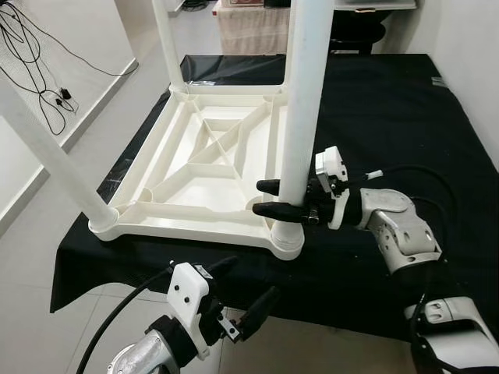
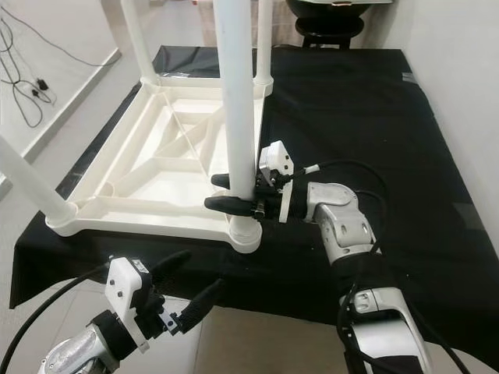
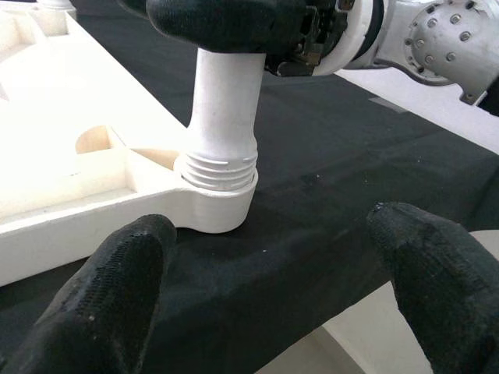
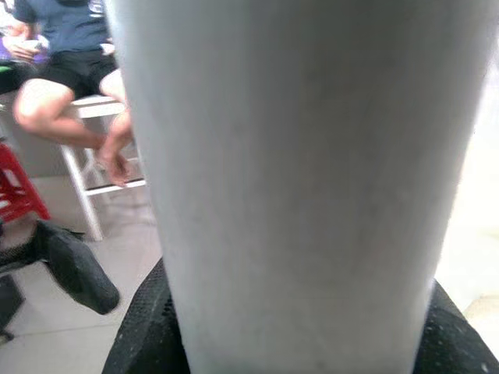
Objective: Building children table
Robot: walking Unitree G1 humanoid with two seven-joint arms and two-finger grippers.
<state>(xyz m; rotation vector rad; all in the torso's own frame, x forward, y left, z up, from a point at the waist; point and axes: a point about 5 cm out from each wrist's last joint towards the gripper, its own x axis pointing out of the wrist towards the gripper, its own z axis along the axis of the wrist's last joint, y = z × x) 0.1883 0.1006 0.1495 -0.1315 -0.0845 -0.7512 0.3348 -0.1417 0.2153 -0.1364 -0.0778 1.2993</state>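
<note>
Currently, by part:
Tabletop: white plastic children's tabletop [image 1: 204, 167], upside down with ribbed underside up, lies on the black cloth-covered platform [image 1: 390, 117], reaching that platform's near left edge.
Near-right leg: white round plastic table leg [image 1: 300, 117] stands upright in the threaded socket [image 3: 217, 187] at the tabletop's near right corner.
Other legs: three more white legs rise from the remaining corners; the near-left one [image 1: 47, 152] leans outward.
Right gripper: right gripper [image 1: 269, 197] has its black fingers clamped around the near-right leg, just above the socket.
Left gripper: left gripper [image 2: 183, 294] hovers off the platform's near edge, fingers spread wide, holding nothing, pointing at that socket.
Background: seated person [image 4: 70, 62] on a white stool.
</note>
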